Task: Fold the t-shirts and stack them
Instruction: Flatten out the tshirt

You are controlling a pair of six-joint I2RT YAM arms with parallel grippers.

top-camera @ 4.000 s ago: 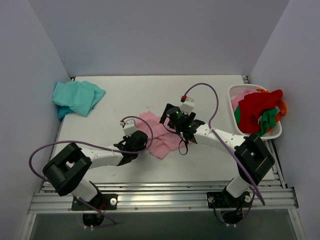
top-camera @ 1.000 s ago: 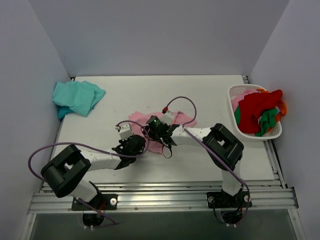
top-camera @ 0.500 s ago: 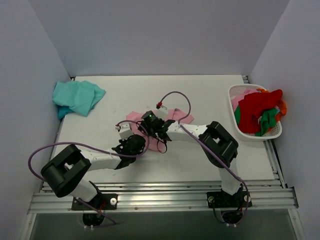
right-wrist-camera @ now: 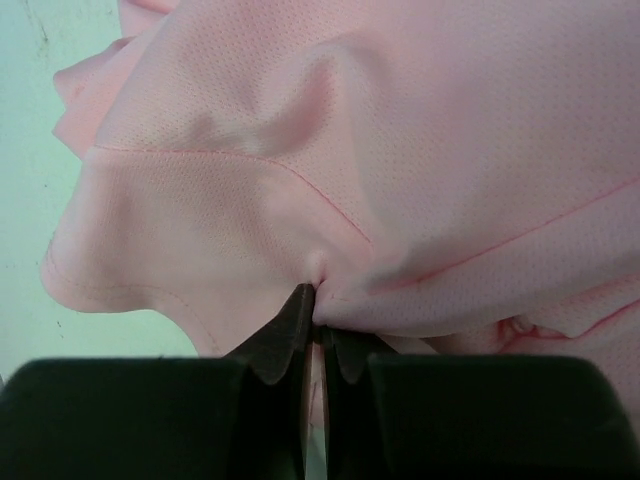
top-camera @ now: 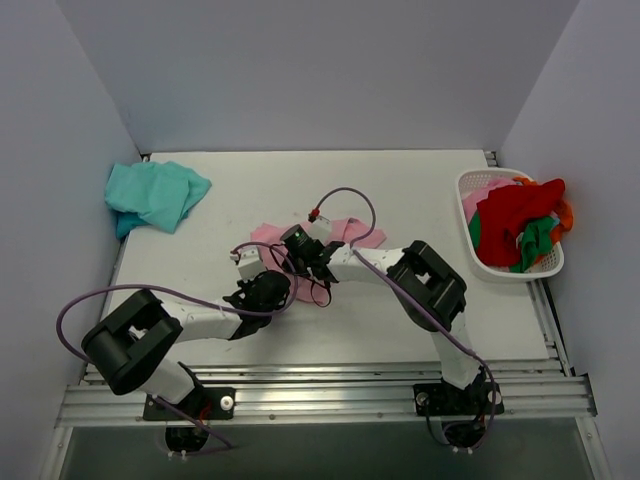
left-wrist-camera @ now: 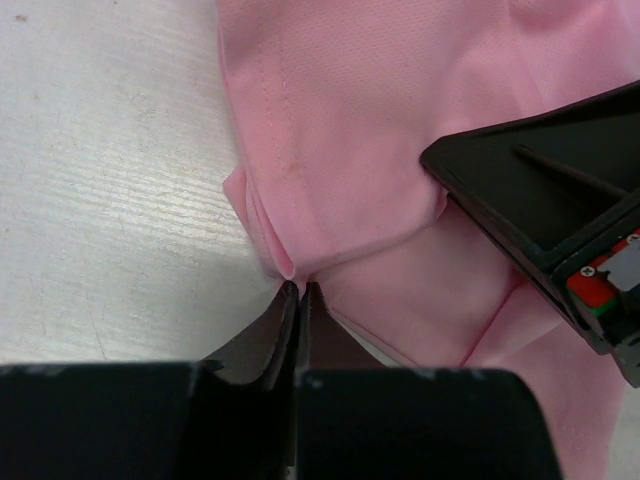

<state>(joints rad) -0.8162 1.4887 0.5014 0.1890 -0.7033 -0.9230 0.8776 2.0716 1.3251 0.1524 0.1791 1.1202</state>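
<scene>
Pink tee (top-camera: 360,232), dual pinch
L gripper (left-wrist-camera: 300,292) clamped on a tee fold at its 12 o'clock; R gripper (right-wrist-camera: 318,300) likewise. Teal tee (top-camera: 155,193) at table 10 o'clock, well apart.

**Left wrist view.** Your left gripper (left-wrist-camera: 300,292) enters from the bottom edge. Its two dark fingers (left-wrist-camera: 272,338) are pressed together, with a fold of the pink t-shirt (left-wrist-camera: 350,130) pinched at their tips. Just above the tips the cloth bunches into a small pleat, and a stitched seam runs up near its left edge. The pale desk (left-wrist-camera: 100,200) shows at the left, beside the shirt's edge. At the right, a black angular part (left-wrist-camera: 540,190) carrying a red-and-green tab (left-wrist-camera: 610,285) lies against the fabric.
</scene>
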